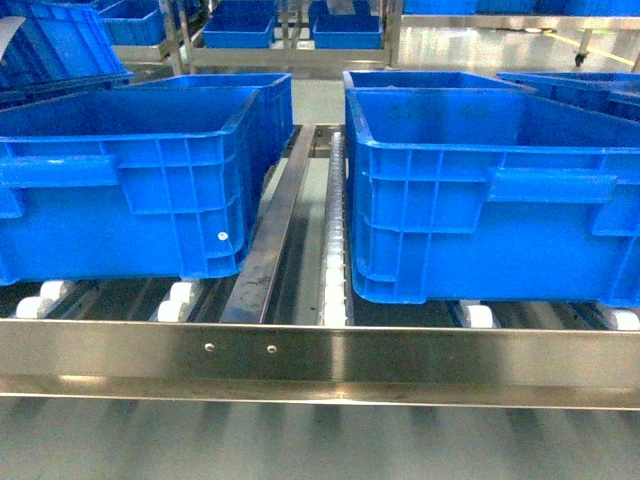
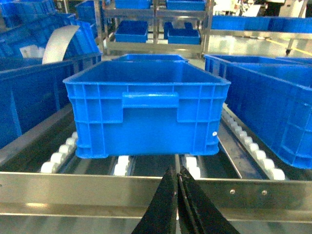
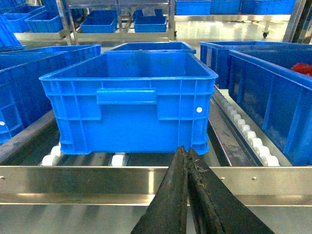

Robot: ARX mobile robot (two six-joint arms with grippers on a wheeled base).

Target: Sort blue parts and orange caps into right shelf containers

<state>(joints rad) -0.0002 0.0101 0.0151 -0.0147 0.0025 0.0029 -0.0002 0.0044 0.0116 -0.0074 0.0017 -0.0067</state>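
- Straight ahead in the head view, stood two large blue crates side by side on the stainless-steel rack [image 1: 320, 355]: left crate [image 1: 130, 180] and right crate [image 1: 490, 190], apart, with a metal track [image 1: 275, 235] and a row of white rollers [image 1: 335, 240] between them.
- Rested on white rollers behind the flat front rail, both crates; more blue crates behind.
- Showed neither arm in the head view.
- Hovered just before the rail, facing the left crate's handle side: left gripper [image 2: 178, 171], black fingers open, holding nothing.
- Hovered likewise before the right crate: right gripper [image 3: 186, 152], fingers open, nothing between them.
- Glimpsed something red [image 3: 302, 68] inside a neighbouring crate at far right.
- Could not find any blue part or orange cap.
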